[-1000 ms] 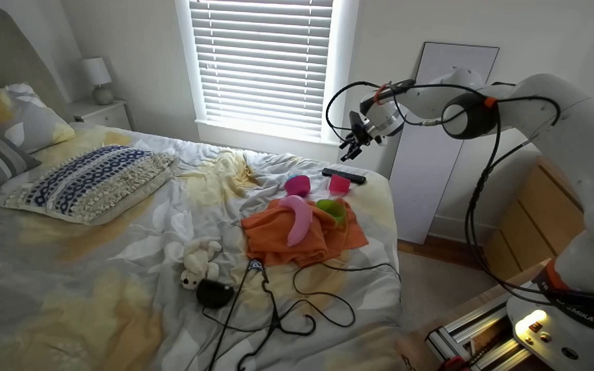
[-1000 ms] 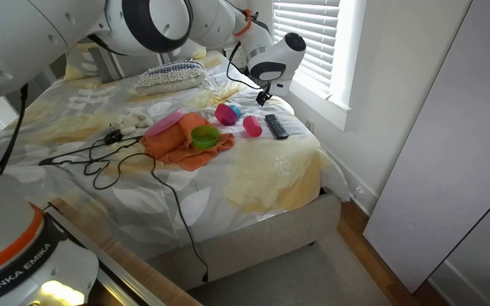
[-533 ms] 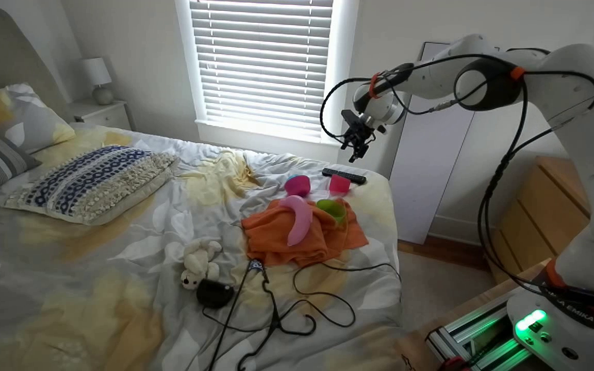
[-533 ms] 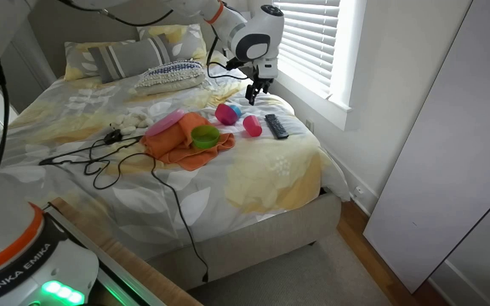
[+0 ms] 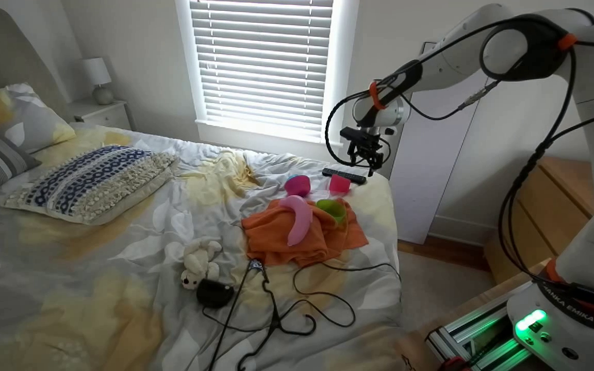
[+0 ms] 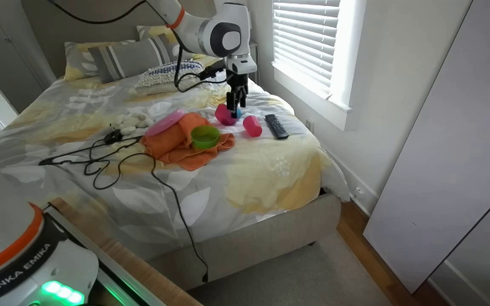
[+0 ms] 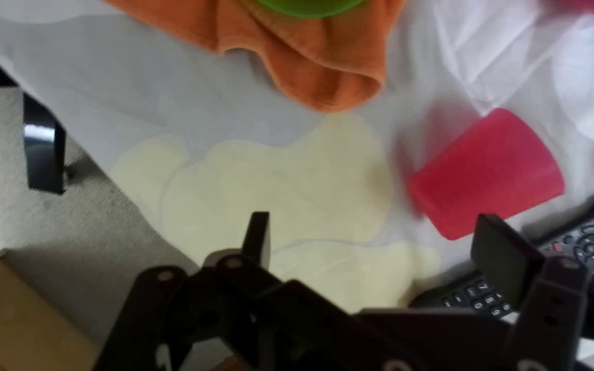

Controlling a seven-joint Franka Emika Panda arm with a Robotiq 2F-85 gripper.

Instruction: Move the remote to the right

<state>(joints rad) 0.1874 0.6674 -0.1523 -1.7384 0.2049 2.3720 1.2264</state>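
The black bar-shaped remote [image 5: 345, 175] lies flat on the bed near its far corner, and it also shows in an exterior view [image 6: 276, 126]. In the wrist view the remote [image 7: 593, 245] is at the lower right, partly hidden behind the right finger. My gripper [image 7: 373, 229] is open and empty, with its fingers wide apart above the pale yellow bedding. In the exterior views the gripper [image 5: 363, 162] points down and hangs above the bed close to the remote; it also shows here [image 6: 237, 109].
A pink cup [image 7: 488, 175] lies on its side beside the remote. A magenta cup [image 5: 297, 185], a green bowl [image 5: 332, 210] and a pink curved object [image 5: 298, 219] on an orange cloth [image 5: 276, 232] are nearby. Black cables [image 6: 172, 187] trail over the bed. A window [image 6: 306, 46] is behind.
My gripper has risen and swung from tilted to pointing straight down. The arm's elbow has risen. The base light has turned from yellow to green. The remote and other objects have not moved.
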